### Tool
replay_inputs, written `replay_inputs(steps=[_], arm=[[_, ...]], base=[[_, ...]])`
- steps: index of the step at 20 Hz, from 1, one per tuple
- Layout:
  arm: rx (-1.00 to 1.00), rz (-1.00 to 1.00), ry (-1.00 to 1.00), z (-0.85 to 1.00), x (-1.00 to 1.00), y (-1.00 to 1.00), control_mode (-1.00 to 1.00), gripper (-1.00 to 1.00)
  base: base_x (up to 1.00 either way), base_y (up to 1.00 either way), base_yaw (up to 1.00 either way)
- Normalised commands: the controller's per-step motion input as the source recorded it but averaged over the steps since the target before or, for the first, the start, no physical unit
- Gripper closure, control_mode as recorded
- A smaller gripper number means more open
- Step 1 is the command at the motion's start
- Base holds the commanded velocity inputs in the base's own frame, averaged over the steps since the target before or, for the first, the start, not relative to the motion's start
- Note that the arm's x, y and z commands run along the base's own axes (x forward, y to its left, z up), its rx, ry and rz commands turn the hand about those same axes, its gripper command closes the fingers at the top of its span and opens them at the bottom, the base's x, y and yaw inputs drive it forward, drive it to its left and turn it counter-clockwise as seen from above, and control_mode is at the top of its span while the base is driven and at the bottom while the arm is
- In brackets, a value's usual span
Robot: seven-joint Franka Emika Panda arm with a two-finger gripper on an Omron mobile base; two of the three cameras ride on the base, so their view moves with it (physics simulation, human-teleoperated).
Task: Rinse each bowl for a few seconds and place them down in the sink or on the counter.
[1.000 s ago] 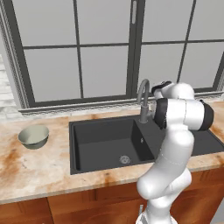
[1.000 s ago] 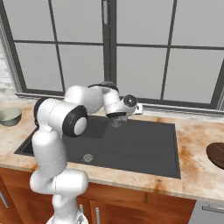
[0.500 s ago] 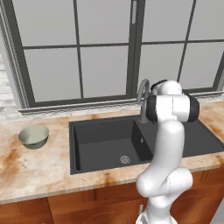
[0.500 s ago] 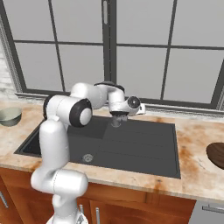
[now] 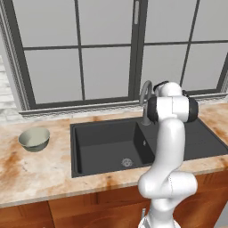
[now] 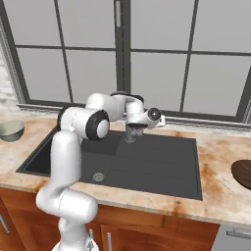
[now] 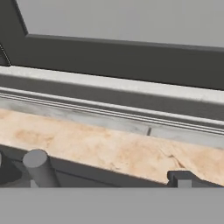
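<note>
Marbled beige-and-orange stone counter (image 5: 40, 171) carries a pale grey-green round bowl (image 5: 34, 138) near its left edge; dark brown shallow bowl (image 6: 243, 173) sits far right. Gripper (image 6: 131, 131) spread: cannot tell.

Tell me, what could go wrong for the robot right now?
The gripper sits close by the tap, so a sideways swing might knock it. The grey-green bowl and the brown bowl sit far apart on the counter, so long reaches over the sink could clip its rim.
</note>
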Motion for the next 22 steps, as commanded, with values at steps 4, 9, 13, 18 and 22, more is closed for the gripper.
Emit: replay_inputs(steps=[4,9,13,18,22], arm=[[0.00,0.00,0.00,-0.22,0.41,-0.07,-1.00,-1.00],[-0.08,0.00,-0.08,-0.42,0.17,-0.13,-1.00,-1.00],[-0.22,-0.02,-0.13,-0.76,0.00,-0.12,-1.00,-1.00],[-0.24,-0.04,-0.11,-0.91,0.00,-0.08,-1.00,-1.00],[-0.22,-0.05,-0.08,-0.93,-0.02,-0.17,-1.00,-1.00]], base=[[0.00,0.00,0.00],[0.00,0.00,0.00],[0.00,0.00,0.00],[0.00,0.00,0.00],[0.00,0.00,0.00]])
